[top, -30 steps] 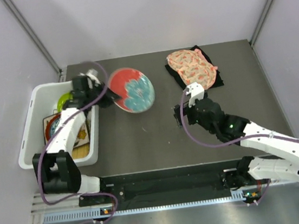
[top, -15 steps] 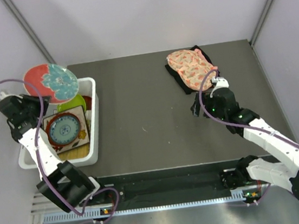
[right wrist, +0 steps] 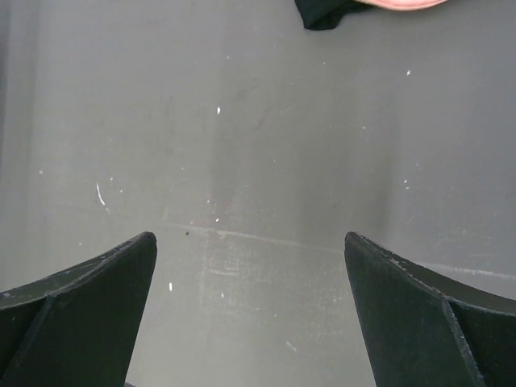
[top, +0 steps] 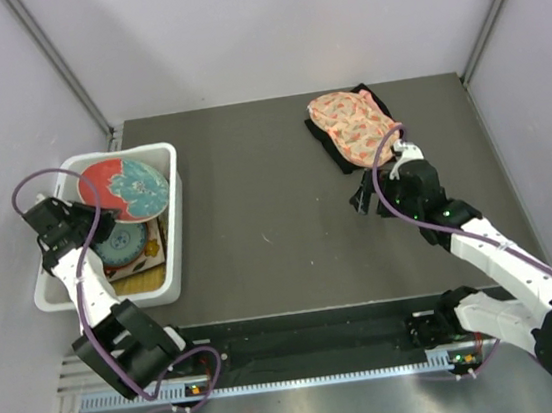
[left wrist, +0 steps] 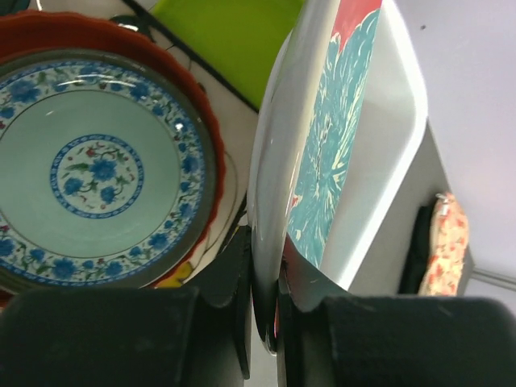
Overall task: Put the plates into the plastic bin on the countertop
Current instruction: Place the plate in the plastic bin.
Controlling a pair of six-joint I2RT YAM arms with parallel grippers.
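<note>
Left gripper (top: 99, 220) holds 1 red floral plate (top: 136, 186) tilted above the white bin (top: 175, 269), over other plates (top: 125, 247) stacked inside. Right gripper (top: 363, 196) hangs over the countertop (top: 257, 219), beside the black cloth (top: 335, 159).

readable text: none | labels, brands: none legible | numbers, signs: none legible | red plate (left wrist: 339, 121), left: teal flower pattern only | blue-and-white plate (left wrist: 97, 169), left: painted ornament only

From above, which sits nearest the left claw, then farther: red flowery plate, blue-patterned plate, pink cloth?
1. Red flowery plate, held in the left gripper.
2. Blue-patterned plate, in the bin beside it.
3. Pink cloth, far right, back.
</note>
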